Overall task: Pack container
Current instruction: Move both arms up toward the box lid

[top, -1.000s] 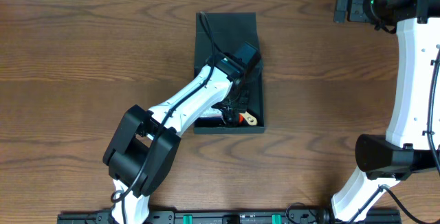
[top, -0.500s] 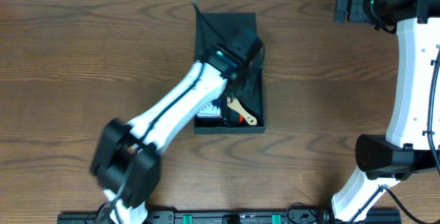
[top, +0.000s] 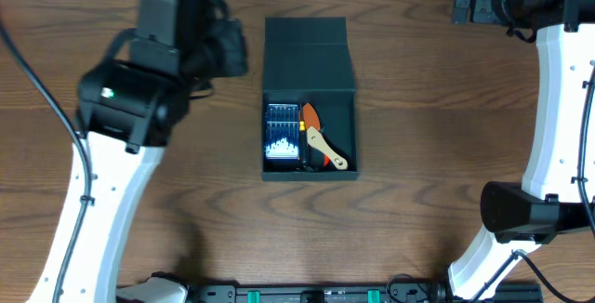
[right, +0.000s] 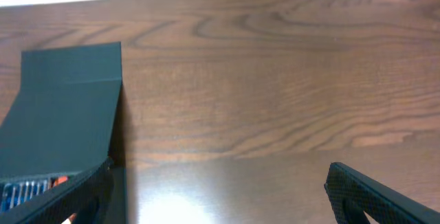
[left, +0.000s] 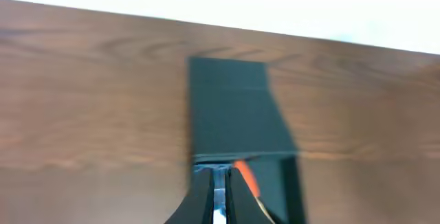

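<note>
Your container (top: 310,174) sits on the table (top: 446,108) with its flap lid (top: 307,54) laid open on the far side. Inside the container, a small blue case of bits (top: 282,138) lies along the left wall. Just right of the case are an orange-handled tool (top: 310,117) and a wooden-handled tool (top: 327,151). The two meet near the middle of the container, and from overhead you cannot tell which one lies on top.

Your left gripper (left: 216,191) hangs above the table to the left of the container, level with the lid and apart from it. From its wrist camera the jaws look drawn together, but that picture is smeared, so treat this as likely rather than certain.

Your right gripper (right: 218,176) is well to the right of the container, near the table's far edge. Its jaws are spread wide apart, and the container shows at the left of its wrist view.
</note>
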`<act>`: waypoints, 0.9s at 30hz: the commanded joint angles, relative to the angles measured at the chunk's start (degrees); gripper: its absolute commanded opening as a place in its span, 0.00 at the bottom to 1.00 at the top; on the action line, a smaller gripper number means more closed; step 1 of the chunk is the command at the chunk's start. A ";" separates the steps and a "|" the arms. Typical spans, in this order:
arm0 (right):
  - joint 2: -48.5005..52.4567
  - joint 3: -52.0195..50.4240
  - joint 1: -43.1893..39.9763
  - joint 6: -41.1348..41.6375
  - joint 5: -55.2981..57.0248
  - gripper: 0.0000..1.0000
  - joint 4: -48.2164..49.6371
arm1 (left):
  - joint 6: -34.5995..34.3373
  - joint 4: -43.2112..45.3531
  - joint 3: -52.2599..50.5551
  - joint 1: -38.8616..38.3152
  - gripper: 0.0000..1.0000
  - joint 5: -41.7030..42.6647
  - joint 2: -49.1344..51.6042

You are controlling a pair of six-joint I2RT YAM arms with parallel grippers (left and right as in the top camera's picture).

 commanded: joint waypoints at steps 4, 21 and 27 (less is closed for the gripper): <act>-0.24 0.15 -0.09 -2.73 -9.09 0.73 -0.61 | 12.20 -2.38 -0.48 6.67 0.06 5.40 2.60; -0.02 -30.10 4.37 -26.49 -21.38 0.01 10.47 | 29.97 -2.49 -0.90 18.73 0.06 41.53 24.06; 0.11 -43.32 4.42 -24.04 -23.80 0.01 18.80 | 31.47 -1.79 -0.90 22.93 0.06 46.23 31.30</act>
